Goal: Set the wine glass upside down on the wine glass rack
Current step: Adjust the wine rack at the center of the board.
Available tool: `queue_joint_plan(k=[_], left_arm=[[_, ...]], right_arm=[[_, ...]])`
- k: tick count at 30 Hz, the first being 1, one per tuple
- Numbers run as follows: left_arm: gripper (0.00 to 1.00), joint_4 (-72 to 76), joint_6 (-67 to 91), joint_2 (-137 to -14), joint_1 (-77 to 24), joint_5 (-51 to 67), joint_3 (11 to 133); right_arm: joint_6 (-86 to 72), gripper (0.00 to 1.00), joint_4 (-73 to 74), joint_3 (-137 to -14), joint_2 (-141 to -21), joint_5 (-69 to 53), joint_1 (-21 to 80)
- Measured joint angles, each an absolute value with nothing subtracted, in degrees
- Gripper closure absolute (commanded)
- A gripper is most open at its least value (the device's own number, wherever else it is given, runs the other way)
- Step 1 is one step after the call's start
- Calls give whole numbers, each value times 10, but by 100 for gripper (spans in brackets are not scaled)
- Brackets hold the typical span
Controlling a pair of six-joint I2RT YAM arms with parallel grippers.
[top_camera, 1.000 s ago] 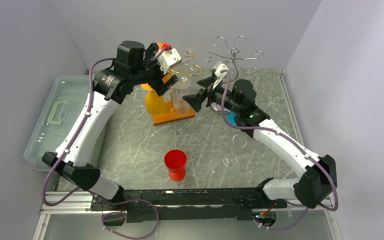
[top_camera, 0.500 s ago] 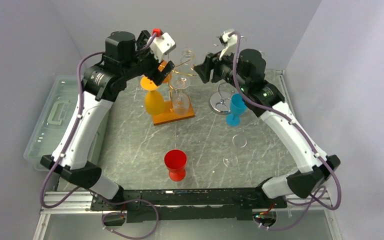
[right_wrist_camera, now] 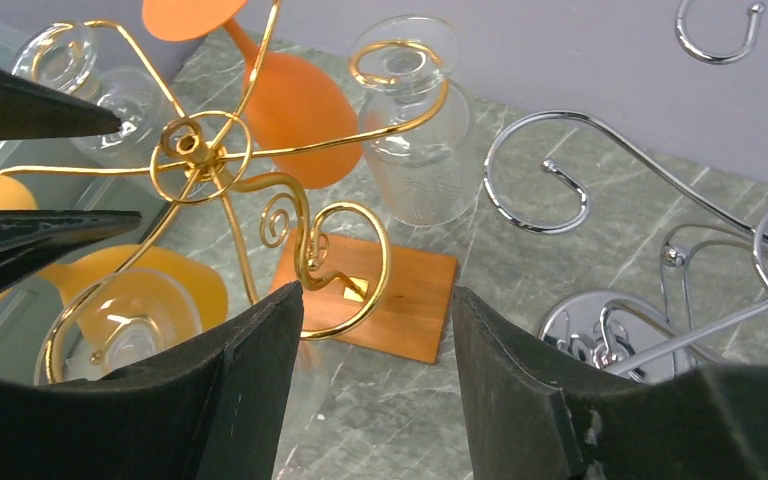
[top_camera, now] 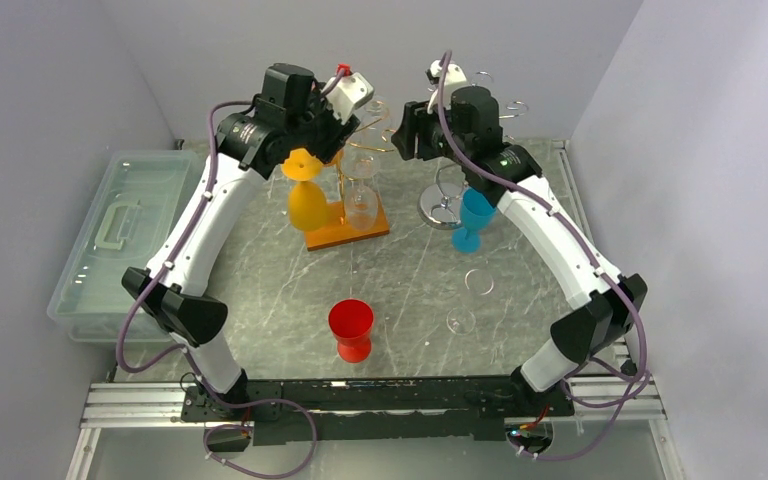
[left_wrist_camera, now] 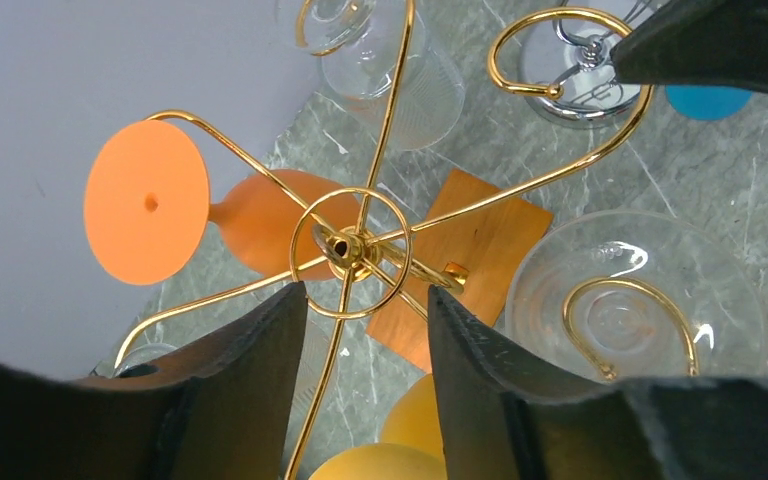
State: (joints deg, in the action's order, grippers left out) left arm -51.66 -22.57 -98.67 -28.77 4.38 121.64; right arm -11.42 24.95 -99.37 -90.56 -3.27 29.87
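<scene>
your left arm has swung right over the gold rack [left_wrist_camera: 345, 245], left gripper [left_wrist_camera: 365, 300] apart and empty like the right gripper [right_wrist_camera: 375, 300]; the orange wine glass [left_wrist_camera: 147, 202] hangs foot-up, bowl-down on the rack's left side, just left of it.

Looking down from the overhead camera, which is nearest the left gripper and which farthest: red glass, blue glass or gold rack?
1. Gold rack, back centre; the left gripper hangs open over its hub.
2. Blue glass, on the right by the silver rack.
3. Red glass, upright at the front centre.
</scene>
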Motion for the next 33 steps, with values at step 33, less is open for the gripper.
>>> queue_joint_plan(k=[33], left_arm=[[69, -484, -217, -1028, -269, 50, 1212]], right_arm=[[-227, 75, 200, -967, -934, -114, 272]])
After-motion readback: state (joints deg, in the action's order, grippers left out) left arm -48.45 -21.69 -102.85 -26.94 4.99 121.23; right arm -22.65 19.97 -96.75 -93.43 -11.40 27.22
